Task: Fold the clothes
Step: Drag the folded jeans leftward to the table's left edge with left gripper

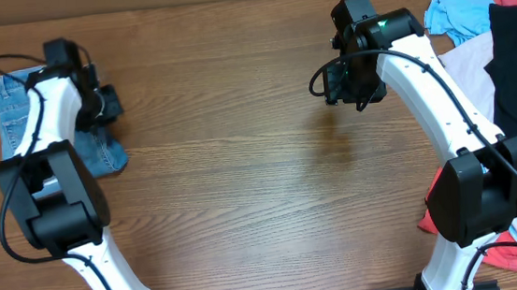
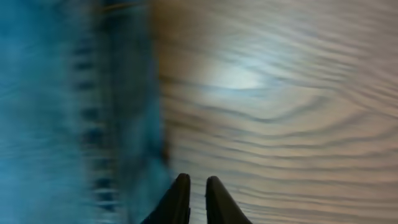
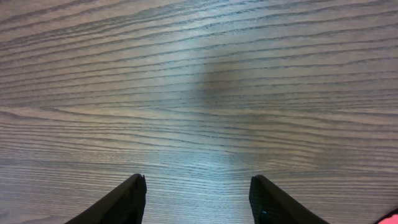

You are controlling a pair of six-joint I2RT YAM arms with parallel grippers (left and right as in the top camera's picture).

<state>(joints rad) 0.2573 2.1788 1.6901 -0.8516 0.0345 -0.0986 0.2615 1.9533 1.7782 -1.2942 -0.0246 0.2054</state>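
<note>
Denim jeans (image 1: 12,115) far left, wide wooden table (image 1: 242,165) beside them.

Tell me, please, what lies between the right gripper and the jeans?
Only bare wooden table, as the overhead view shows, up to the left gripper at the edge of the jeans.

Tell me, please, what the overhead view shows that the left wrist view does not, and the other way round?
Only the overhead view shows the left arm, the right arm and the pile of other clothes on the right. Only the left wrist view shows the left gripper up close, its tips nearly together with nothing between them. Both show the jeans lying on the wooden table.
</note>
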